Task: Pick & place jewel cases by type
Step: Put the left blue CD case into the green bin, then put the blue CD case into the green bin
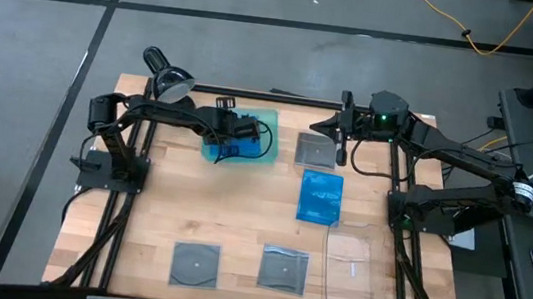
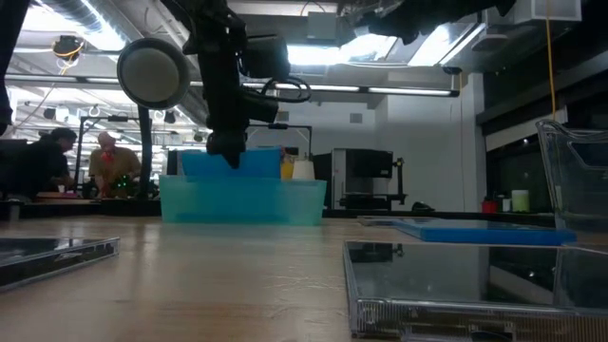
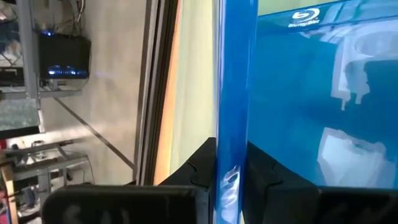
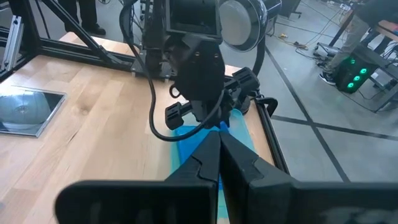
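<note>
Left gripper (image 1: 231, 137) pinching bright blue rectangular jewel case (image 3: 235, 93) upright over translucent green tray (image 1: 268, 122) at 11 o'clock; right gripper (image 1: 321, 128) fingers pressed together, idle at 1 o'clock

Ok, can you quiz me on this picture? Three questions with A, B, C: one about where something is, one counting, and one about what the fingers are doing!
1. Where is the left gripper?
A. At the green tray. B. On the floor. C. At the table's front edge.
2. How many square disc cases lie on the table?
A. One. B. Three. C. Five.
3. What are the left fingers doing?
A. Wide open, empty. B. Holding a disc case. C. Pinching a blue case.
Answers: 1 A, it hangs over the tray at the back. 2 B, one at the back, two in front. 3 C, the case's edge sits between them.
</note>
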Tool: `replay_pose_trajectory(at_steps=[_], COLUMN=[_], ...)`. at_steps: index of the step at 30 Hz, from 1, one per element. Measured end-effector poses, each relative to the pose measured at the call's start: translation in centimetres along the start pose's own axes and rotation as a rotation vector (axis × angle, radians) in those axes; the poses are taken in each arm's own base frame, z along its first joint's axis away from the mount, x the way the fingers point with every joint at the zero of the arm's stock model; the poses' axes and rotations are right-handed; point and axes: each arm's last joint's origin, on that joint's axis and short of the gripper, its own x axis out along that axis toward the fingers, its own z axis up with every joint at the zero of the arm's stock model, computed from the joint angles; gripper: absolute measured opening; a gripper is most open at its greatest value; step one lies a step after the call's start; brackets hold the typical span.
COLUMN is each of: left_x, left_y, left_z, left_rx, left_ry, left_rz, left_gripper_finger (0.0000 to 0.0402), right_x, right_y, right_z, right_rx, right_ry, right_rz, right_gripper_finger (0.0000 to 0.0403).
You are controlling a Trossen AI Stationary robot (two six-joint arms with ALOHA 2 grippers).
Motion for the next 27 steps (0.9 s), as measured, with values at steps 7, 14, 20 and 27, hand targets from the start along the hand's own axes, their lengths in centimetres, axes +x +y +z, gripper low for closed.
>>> replay_pose_trajectory(at_steps=[7,14,20,27], left_x=[0.5,0.5,-1.0,-6.6], left_y=[0.6,0.4,0.7,3.3], left_z=[-0.3,-0.5,0.0,2.1], left_rx=[-0.011,-0.002,0.042,0.037], left_ry=[0.033,0.037,0.049,0.034], left_rz=[0.002,-0.052,-0.067,-0.064], left_gripper_finger=[0.0064,0.013,0.0193,0.0231], right_x=[0.0,0.0,0.0,0.0], right_y=[0.0,0.0,0.0,0.0], right_z=[0.0,-0.1,-0.1,-0.1], right_rx=[0.0,0.003,0.004,0.004], right_ry=[0.0,0.01,0.012,0.014], right_rz=[0.0,0.003,0.004,0.005], right_gripper_finger=[0.001,0.001,0.001,0.001])
